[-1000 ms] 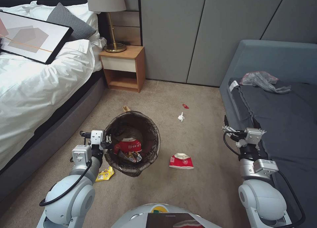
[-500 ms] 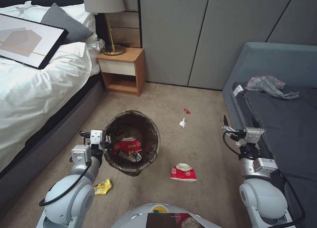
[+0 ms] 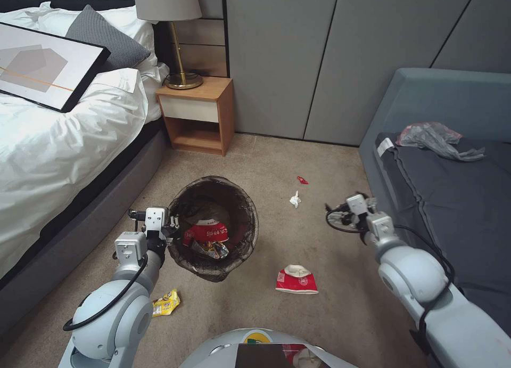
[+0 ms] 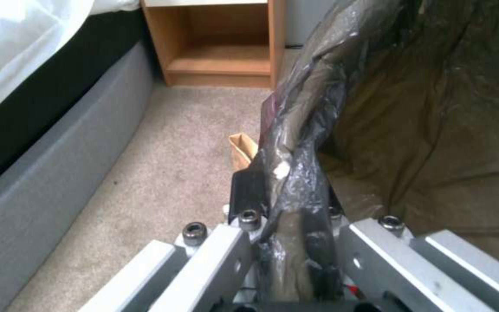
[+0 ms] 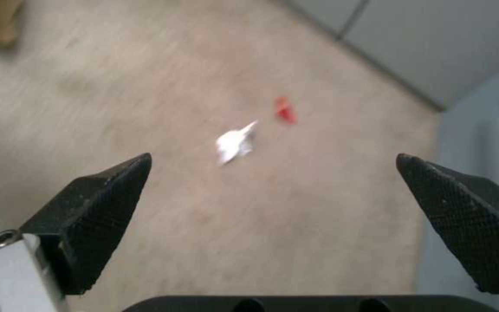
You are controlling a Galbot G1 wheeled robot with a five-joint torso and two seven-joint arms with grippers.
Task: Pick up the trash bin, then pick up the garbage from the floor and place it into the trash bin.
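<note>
Trash bin (image 3: 215, 227) held off the carpet (image 3: 255, 160), out in front of the nightstand (image 3: 197, 115) and nearer the robot than it, dark liner folded over the rim. Left gripper (image 3: 171, 230) clenched on that lined rim at the side nearest the bed (image 3: 58, 139); seen from the left wrist, black fingers (image 4: 248, 190) pinching the crumpled liner (image 4: 301, 173), with a tan paper carton (image 4: 242, 149) on the carpet just beyond, between bin and nightstand. Inside the bin: a red-and-white wrapper (image 3: 205, 232) and a shiny snack bag (image 3: 210, 248).

Right gripper (image 3: 340, 214) out over the carpet, well to the sofa (image 3: 458, 197) side of the nightstand, jaws spread wide and holding nothing; from the right wrist, both fingertips (image 5: 111, 186) well apart, with the white tissue (image 5: 235, 142) and a small red scrap (image 5: 285, 110) lying between them farther off.

On the floor, placed from the nightstand: red scrap (image 3: 302, 180) toward the sofa; white tissue (image 3: 294, 199) just beside it, a little nearer the robot; red-and-white cup-shaped wrapper (image 3: 296, 280) farther out, past the bin; yellow snack bag (image 3: 166, 303) farthest, close to the left arm. Grey plastic bag (image 3: 439, 140) on the sofa.
</note>
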